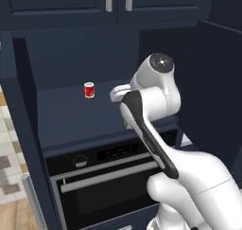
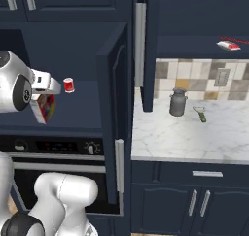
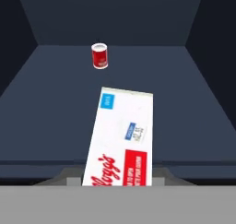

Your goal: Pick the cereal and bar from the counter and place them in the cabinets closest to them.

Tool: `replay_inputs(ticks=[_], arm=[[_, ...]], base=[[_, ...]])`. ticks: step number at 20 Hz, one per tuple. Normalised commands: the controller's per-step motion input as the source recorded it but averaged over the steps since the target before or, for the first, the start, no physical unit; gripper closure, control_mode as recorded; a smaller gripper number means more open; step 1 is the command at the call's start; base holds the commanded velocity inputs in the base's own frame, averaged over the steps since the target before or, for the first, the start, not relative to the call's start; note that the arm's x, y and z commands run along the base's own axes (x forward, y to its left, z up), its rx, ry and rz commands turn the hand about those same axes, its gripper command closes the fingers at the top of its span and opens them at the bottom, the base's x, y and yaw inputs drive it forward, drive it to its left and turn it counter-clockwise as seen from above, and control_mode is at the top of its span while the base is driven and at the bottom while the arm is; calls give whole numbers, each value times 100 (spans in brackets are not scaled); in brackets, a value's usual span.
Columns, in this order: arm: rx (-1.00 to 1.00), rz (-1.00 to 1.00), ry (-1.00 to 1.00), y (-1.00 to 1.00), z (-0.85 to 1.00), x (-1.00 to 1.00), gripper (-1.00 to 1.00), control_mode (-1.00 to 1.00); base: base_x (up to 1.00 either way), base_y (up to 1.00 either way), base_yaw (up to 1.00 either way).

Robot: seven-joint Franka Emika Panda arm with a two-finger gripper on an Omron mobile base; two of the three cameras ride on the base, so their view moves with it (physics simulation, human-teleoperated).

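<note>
The cereal (image 2: 44,109) hangs tilted at the front of the open compartment of the tall navy cabinet (image 2: 82,111), above the oven. My gripper (image 2: 44,97) is shut on its top. In the hand view the cereal (image 3: 122,138) shows its white narrow side, reaching over the shelf from my gripper (image 3: 116,181). The bar (image 2: 228,45), a flat red-and-white packet, lies on the shelf of the wall cabinet at the upper right, above the marble counter (image 2: 194,140).
A red can (image 1: 89,89) with a white band stands further back in the open compartment (image 1: 71,115). The compartment's door (image 2: 114,109) stands open towards the counter. A grey jug (image 2: 178,102) and a green-handled tool (image 2: 200,113) stand on the counter. The black oven (image 1: 101,179) sits below.
</note>
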Motion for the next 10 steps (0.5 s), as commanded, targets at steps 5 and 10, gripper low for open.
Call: replay_inputs(ticks=[5,10], arm=[[0,-3,2,4,-11,40,100,-100],[-1,-3,2,4,-14,40,100,-100]], base=[[0,0,0],[0,0,0]])
